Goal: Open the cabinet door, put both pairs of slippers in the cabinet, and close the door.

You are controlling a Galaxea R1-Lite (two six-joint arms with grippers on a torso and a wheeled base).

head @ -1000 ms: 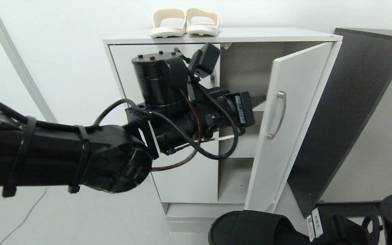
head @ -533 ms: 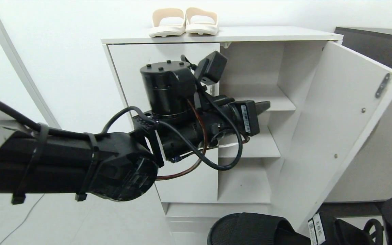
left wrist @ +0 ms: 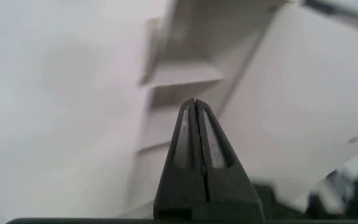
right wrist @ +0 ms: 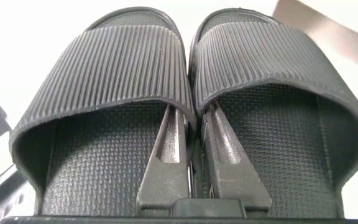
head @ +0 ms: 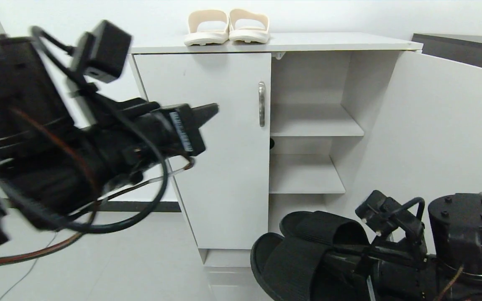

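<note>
1. The right gripper (right wrist: 191, 118) is clamped on the black slippers (head: 308, 246). Its fingers pinch the two inner side walls together under the straps. The pair hangs as one bundle, low and just in front of the cabinet's (head: 266, 42) open right half, toes pointing away from the wrist.
2. The step in hand looks like carrying this pair in onto a shelf. To do it well, raise the soles above the chosen shelf's front edge, go in straight and centred in the opening, and lay the soles flat before letting go. The hold is only on thin soft walls, so I judge that a quick swing could tilt the pair or let it slip.
3. The black slippers have wide ribbed straps and dimpled footbeds. They lie side by side, touching along their inner edges, and look soft and rubbery.
4. The left gripper (head: 207, 112) has its fingers pressed together on nothing. It sits before the cabinet's shut left door (head: 220, 167), away from the opening.
5. The right door (head: 433, 138) stands swung wide, just beside the carrying arm, which should not knock it.
6. Inside the opening are an upper shelf (head: 314, 127) and a middle shelf (head: 306, 177). The compartment below them is partly hidden by the pair.
7. The cream slippers (head: 227, 26) sit side by side on the cabinet's top, still to be stored.
</note>
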